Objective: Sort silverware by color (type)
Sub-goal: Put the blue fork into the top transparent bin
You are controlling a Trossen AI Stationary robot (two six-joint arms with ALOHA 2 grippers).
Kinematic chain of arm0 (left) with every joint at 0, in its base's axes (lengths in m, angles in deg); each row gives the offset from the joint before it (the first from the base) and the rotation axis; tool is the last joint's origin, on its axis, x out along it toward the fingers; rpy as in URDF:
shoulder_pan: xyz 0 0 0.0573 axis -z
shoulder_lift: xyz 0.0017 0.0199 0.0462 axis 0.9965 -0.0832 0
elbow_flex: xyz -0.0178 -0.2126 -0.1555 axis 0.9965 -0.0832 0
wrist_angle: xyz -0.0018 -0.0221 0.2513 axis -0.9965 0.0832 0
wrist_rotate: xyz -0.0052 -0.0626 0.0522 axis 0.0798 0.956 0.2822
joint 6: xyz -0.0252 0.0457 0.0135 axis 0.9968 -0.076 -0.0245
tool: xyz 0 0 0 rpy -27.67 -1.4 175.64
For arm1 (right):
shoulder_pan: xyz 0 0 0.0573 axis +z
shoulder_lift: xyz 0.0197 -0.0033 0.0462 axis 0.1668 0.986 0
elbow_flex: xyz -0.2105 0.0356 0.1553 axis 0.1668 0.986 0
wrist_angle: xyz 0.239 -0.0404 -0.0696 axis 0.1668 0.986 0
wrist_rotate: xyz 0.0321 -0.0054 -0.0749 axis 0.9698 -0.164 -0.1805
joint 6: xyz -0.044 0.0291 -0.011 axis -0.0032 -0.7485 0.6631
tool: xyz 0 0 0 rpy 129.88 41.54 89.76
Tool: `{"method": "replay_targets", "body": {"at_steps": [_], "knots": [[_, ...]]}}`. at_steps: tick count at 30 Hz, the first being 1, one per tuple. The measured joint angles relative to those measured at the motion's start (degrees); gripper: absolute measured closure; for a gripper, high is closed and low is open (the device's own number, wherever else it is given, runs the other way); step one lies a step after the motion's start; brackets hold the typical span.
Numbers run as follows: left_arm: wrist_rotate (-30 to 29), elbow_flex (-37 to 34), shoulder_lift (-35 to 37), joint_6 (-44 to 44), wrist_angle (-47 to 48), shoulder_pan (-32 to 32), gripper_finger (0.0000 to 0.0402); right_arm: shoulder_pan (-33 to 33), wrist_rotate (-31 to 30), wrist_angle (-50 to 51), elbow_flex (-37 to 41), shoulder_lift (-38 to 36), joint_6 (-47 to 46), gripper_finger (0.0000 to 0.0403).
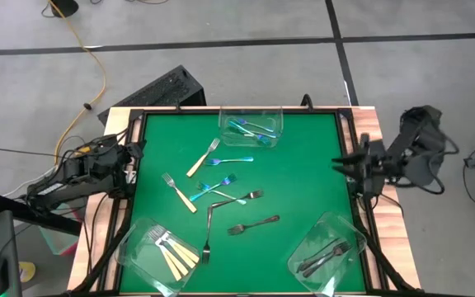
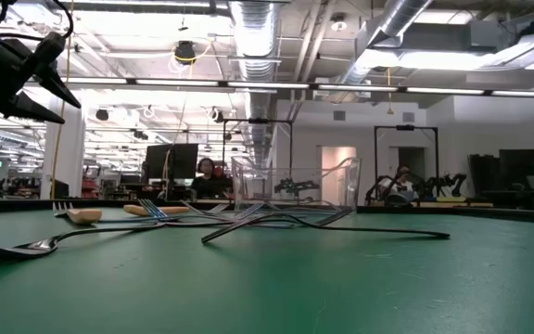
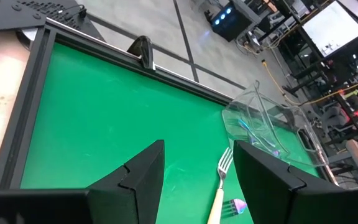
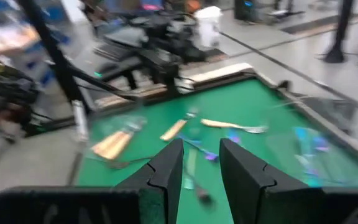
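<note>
The slim forks with tan, blue or dark grey metal handles are seen scattered over the middle of the green table mat (image 1: 303, 165), among them a tan-handled fork (image 1: 202, 157) and a dark grey fork (image 1: 254, 224); others are already held in three clear plastic tubs (image 1: 251, 125) at the far edge and both near corners. The left gripper (image 1: 132, 157) is held with fingers spread and empty at the mat's left edge, the tan-handled fork lying just ahead. The right gripper (image 1: 340, 162) is moving at the right edge, part open and empty, well apart from the forks.
</note>
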Motion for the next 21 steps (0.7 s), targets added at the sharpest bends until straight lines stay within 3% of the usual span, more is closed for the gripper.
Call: {"method": "replay_targets", "body": {"at_steps": [6, 11, 14, 21], "knots": [[0.05, 0.00, 0.00, 0.23, 0.00, 0.00, 0.0226, -0.24, 6.76, -36.37, 15.03, -3.44, 15.76, 0.0276], [0.55, 0.00, 0.00, -0.08, 0.00, -0.02, 0.0226, -4.74, 19.09, -66.01, 24.28, -2.70, 32.56, 0.0276], [0.70, 0.00, 0.00, -0.09, -0.02, 0.00, 0.0226, -9.25, 24.74, -74.78, 26.17, -2.53, 36.36, 0.0276], [1.55, 0.00, 0.00, -0.55, -0.03, -0.02, 0.0226, -22.47, 41.23, -80.00, 26.25, -2.50, 32.52, 0.0276]]}}
